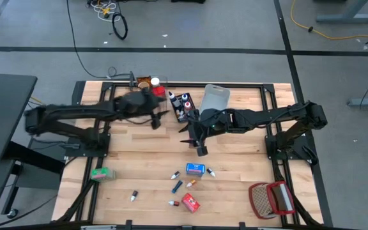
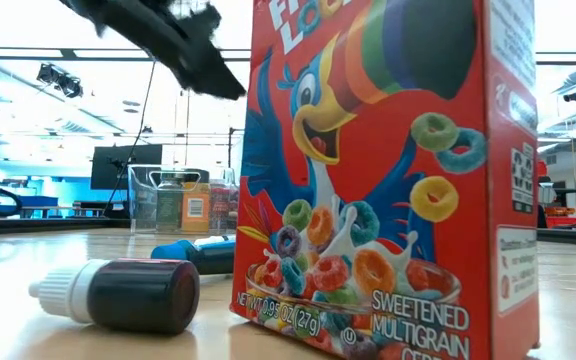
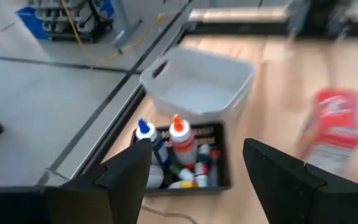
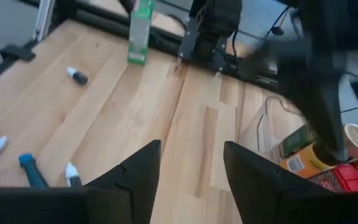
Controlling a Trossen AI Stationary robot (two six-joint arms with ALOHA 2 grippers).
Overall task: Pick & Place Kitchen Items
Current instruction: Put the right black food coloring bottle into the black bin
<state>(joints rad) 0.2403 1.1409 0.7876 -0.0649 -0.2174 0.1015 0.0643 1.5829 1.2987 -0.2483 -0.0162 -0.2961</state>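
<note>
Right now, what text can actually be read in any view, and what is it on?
"SWEETENED MULTIGRAIN", next line cut off: red cereal box, front, low view.
"0.95 OZ (27g)", after "NET WT": same box, bottom left corner.
Brand name at the top: cropped, only "FR" and "LOO" show.
Side panel print and code: too small.
Jars in the clear bin: labels too small.
High and wrist views: nothing legible.
</note>
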